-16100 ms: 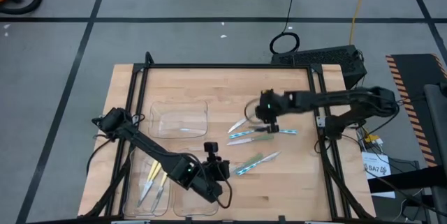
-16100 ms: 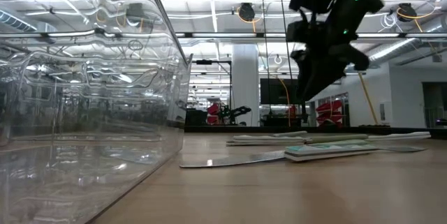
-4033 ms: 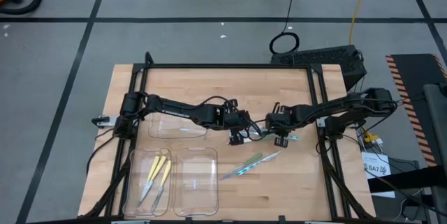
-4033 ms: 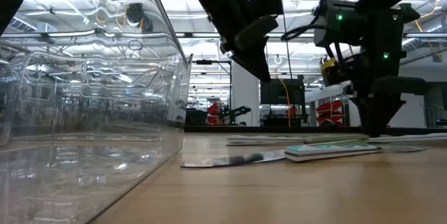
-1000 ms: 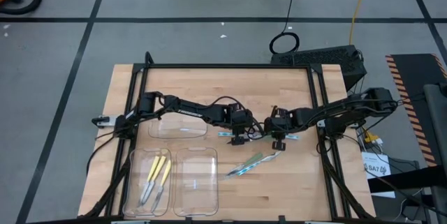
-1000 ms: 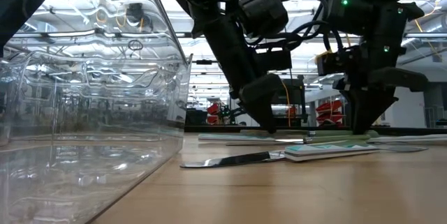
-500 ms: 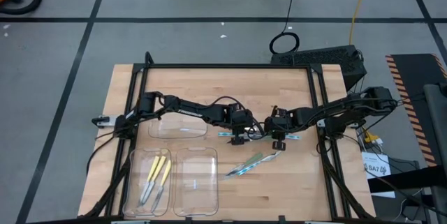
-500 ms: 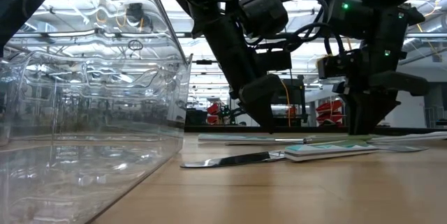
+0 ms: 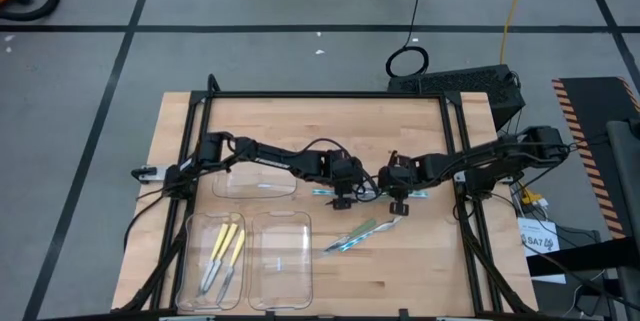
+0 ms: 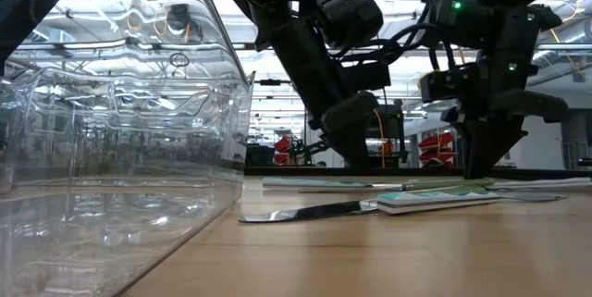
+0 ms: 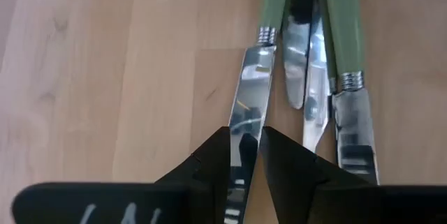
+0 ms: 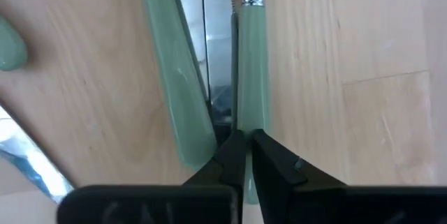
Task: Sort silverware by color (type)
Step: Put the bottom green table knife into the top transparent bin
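Observation:
Several pale green-handled knives (image 9: pixel 366 193) lie bunched on the wooden table's middle, between my two grippers. My left gripper (image 11: pixel 244 146) is down at the bunch's left end, part open just over the blade of one knife (image 11: pixel 253 77). At the bunch's right end my right gripper (image 12: pixel 244 144) is shut just over a pale green handle (image 12: pixel 253 77). A green knife and a light blue one (image 9: pixel 355 236) lie loose nearer the front edge. Yellow-handled pieces (image 9: pixel 222 253) lie in the near left clear tray (image 9: pixel 190 223). My left gripper has its two fingers apart just above a green-handled knife's shiny blade (image 11: pixel 243 130), toward the tip. The fingers come from above and hang over the blade. The knife lies flat on the table. My right gripper has its fingertips (image 12: pixel 264 147) closed together just above the free end of a pale green handle (image 12: pixel 250 123). The handle lies on the table beside a second green handle (image 12: pixel 174 77).
A clear tray (image 9: pixel 222 156) stands left of the bunch, and another (image 9: pixel 256 223) at the near middle. In the low view a tray wall (image 10: pixel 120 149) fills the left, with a knife (image 10: pixel 314 211) lying in front of the grippers. The black frame (image 9: pixel 320 94) borders the table.

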`<control>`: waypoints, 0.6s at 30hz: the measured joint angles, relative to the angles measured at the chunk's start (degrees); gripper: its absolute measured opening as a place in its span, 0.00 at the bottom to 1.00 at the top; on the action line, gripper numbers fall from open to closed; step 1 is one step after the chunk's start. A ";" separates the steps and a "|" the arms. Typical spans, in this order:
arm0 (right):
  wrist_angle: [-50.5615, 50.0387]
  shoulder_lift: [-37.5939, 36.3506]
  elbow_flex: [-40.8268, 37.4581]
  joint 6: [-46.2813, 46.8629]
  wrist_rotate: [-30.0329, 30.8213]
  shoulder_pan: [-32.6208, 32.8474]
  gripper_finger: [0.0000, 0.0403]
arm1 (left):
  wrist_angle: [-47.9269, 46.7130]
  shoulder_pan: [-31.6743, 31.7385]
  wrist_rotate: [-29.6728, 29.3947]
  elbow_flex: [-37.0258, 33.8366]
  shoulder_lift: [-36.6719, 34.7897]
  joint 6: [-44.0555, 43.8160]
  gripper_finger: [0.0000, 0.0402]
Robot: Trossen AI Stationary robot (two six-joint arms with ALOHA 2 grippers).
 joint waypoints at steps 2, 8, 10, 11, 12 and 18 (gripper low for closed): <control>-0.05 0.00 0.00 0.06 -0.95 -0.93 0.03 | 0.65 -0.25 -0.08 0.00 0.00 0.50 0.22; -0.16 0.00 0.00 -2.76 -1.26 -2.56 0.03 | 0.93 -0.63 -2.62 0.00 0.02 1.63 0.23; -0.22 0.00 0.00 -3.21 -1.24 -2.59 0.03 | 1.13 -0.63 -3.13 0.00 0.34 1.80 0.25; -0.27 0.02 0.00 -3.35 -1.20 -2.59 0.03 | 0.90 -0.63 -3.17 0.00 0.44 1.97 0.26; -0.32 0.01 0.00 -3.35 -1.18 -2.59 0.03 | 0.80 -0.64 -3.21 0.00 0.48 2.45 0.27; -0.51 0.02 0.00 -3.40 -0.99 -2.59 0.04 | 0.89 -1.46 -3.44 0.00 0.48 6.16 0.33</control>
